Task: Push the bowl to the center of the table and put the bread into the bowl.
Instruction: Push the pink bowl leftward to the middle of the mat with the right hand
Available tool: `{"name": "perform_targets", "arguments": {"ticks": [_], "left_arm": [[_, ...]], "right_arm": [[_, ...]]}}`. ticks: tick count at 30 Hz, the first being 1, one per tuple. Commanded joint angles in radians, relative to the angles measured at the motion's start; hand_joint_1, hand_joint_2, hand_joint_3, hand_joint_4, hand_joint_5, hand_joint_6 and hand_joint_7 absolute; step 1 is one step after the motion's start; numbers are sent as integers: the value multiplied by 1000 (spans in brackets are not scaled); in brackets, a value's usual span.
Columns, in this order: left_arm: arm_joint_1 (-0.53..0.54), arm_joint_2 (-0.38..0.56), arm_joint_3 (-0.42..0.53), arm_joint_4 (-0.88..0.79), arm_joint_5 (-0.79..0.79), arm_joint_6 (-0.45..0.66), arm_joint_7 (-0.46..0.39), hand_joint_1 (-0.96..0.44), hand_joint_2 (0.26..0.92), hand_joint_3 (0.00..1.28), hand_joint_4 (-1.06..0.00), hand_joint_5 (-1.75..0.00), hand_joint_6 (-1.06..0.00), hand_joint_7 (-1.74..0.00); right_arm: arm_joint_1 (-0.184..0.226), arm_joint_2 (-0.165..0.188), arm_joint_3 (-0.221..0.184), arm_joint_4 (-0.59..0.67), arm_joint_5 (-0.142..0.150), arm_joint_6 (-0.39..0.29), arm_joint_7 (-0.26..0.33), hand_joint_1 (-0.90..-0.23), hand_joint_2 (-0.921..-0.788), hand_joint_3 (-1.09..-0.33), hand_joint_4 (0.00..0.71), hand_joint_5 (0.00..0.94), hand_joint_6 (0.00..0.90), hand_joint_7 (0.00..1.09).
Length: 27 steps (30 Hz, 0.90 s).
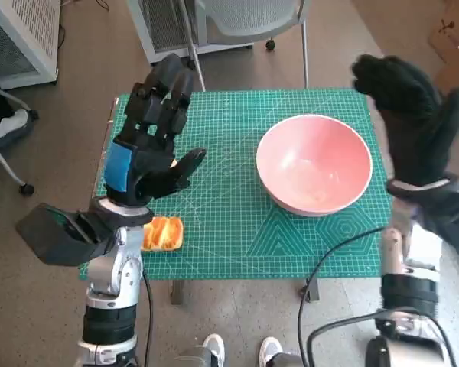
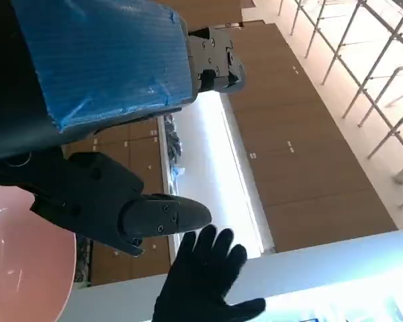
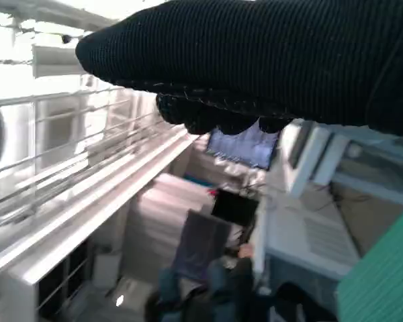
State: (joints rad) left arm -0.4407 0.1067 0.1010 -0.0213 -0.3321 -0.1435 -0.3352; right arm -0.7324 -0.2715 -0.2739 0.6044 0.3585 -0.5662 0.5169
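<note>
A pink bowl (image 1: 314, 163) sits empty on the right half of the green cutting mat (image 1: 229, 214); its rim also shows in the left wrist view (image 2: 27, 261). The bread (image 1: 164, 233), golden orange, lies near the mat's front left edge, partly hidden by my left wrist. My left hand (image 1: 154, 134) is raised above the mat's left side, fingers spread, holding nothing. My right hand (image 1: 409, 115) in its black glove is lifted upright past the bowl's right side, fingers apart and empty; the glove (image 2: 205, 282) shows in the left wrist view too.
A chair on castors (image 1: 237, 23) stands behind the table. A white cabinet (image 1: 19, 34) is at the far left. A person's shoes (image 1: 241, 352) show below the table's front edge. A person (image 3: 208, 282) sits far off in the right wrist view.
</note>
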Motion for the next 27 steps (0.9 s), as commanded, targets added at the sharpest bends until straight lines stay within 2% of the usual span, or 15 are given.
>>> {"name": "perform_targets", "arguments": {"ticks": [1,2,5,8,12,16,21,27], "left_arm": [[-12,0,5,9,-11,0,-5,-344,749,421,-6,-1,1,-447],[-12,0,6,9,-10,0,-6,-344,749,421,-6,-1,1,-446],[-16,-1,5,15,-7,-4,-6,-350,749,420,-7,-1,1,-445],[-18,-2,6,19,-6,-5,-6,-355,750,419,-8,-1,1,-444],[-21,-2,5,13,-6,-2,-4,-356,752,418,-9,-2,1,-444],[-23,-1,6,14,-7,-1,-4,-356,753,417,-11,-3,1,-443],[-25,-1,7,14,-9,0,-6,-356,753,417,-11,-3,1,-440],[-27,1,10,17,-14,3,-11,-357,754,415,-14,-4,1,-437]], "right_arm": [[-33,-36,-39,130,1,-30,2,-621,-921,-587,306,0,342,0],[-37,-37,-40,140,1,-36,5,-621,-921,-587,305,0,340,0],[-68,-71,-67,259,-12,-56,-17,-613,-921,-596,289,0,329,0],[-86,-79,-75,310,-17,-77,-15,-605,-921,-606,276,0,322,0],[-114,-115,-87,440,-46,-93,-57,-591,-921,-643,268,0,312,0],[-129,-129,-87,513,-65,-104,-83,-576,-921,-684,250,0,297,0],[-137,-141,-83,590,-89,-78,-126,-564,-921,-707,225,0,281,0],[-138,-135,-91,658,-97,13,-161,-556,-921,-721,195,0,257,0]]}}
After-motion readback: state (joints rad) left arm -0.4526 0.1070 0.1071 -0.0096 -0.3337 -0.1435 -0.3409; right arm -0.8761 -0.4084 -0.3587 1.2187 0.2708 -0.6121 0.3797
